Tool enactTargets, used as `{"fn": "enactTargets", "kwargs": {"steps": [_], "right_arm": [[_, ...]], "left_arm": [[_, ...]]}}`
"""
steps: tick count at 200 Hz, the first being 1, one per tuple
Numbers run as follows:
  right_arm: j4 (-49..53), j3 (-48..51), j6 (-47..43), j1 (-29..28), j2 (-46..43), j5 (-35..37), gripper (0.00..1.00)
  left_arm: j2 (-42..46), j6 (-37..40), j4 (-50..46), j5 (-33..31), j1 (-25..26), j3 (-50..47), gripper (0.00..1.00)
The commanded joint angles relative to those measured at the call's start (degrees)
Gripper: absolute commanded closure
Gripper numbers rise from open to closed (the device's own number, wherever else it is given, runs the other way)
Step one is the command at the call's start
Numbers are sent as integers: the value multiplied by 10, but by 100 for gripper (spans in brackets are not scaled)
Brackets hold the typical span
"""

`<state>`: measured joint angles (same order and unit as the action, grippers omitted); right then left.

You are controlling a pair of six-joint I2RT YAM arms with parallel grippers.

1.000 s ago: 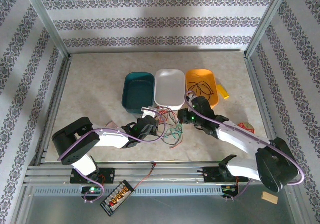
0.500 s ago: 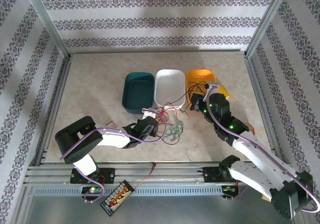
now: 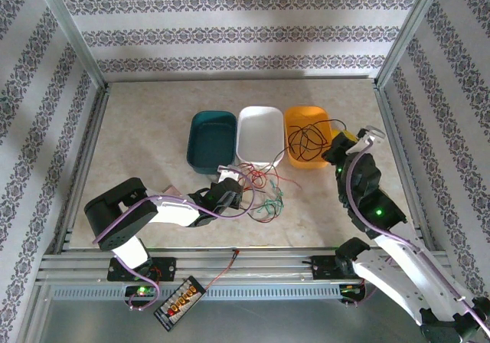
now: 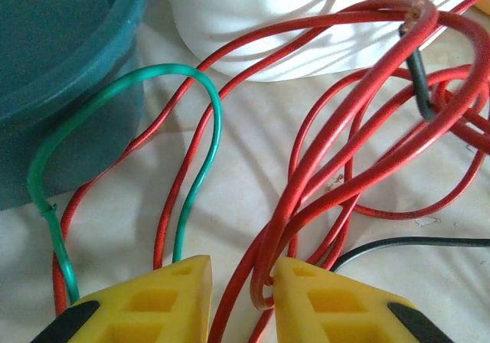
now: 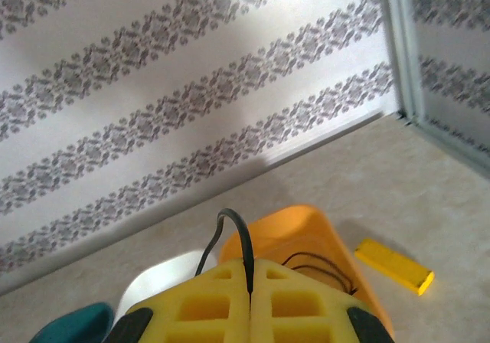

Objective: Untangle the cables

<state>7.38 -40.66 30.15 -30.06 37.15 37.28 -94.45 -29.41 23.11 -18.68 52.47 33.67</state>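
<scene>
My right gripper [image 5: 250, 276] pinches a black cable [image 5: 239, 232] beside the orange tub [image 5: 306, 224]; the tangle [image 3: 260, 194] lies leftward at my left gripper [image 4: 241, 297]; its hold I cannot tell.

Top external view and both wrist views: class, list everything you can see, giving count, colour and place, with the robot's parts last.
Teal tub: one, left end of a row mid-table.
White tub: one, middle of the row.
Orange tub: one, right end.
Red cables: several, tangled in front of the white tub.
Green cables: count unclear, in that tangle.
Black cable: one, looped in the orange tub.
Yellow block: one, right of the orange tub.
Small board on a red-black lead: one, near rail.
Table: one, beige.
Left gripper: yellow fingers, red strands between them; grip unclear.
Right gripper: yellow fingers, shut on the black cable.
</scene>
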Motion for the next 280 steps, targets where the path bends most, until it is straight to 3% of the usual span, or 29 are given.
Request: {"fn": "enactTargets", "kwargs": {"steps": [1, 63, 101, 143, 204, 280], "right_arm": [[2, -27, -29, 9, -4, 50, 100], [-38, -63, -102, 25, -15, 118, 100], [-42, -77, -117, 57, -26, 119, 100], [-55, -96, -104, 102, -15, 5, 100], [-83, -153, -105, 187, 91, -88, 100], [-148, -201, -101, 198, 216, -138, 100]], "left_arm": [[-6, -1, -23, -14, -7, 10, 75], [-6, -5, -29, -21, -7, 9, 97], [-6, -4, -31, -21, -6, 10, 100], [-7, -2, -32, -18, -6, 12, 100], [-7, -2, -31, -17, -6, 12, 100], [-4, -3, -30, -20, -7, 8, 100]]}}
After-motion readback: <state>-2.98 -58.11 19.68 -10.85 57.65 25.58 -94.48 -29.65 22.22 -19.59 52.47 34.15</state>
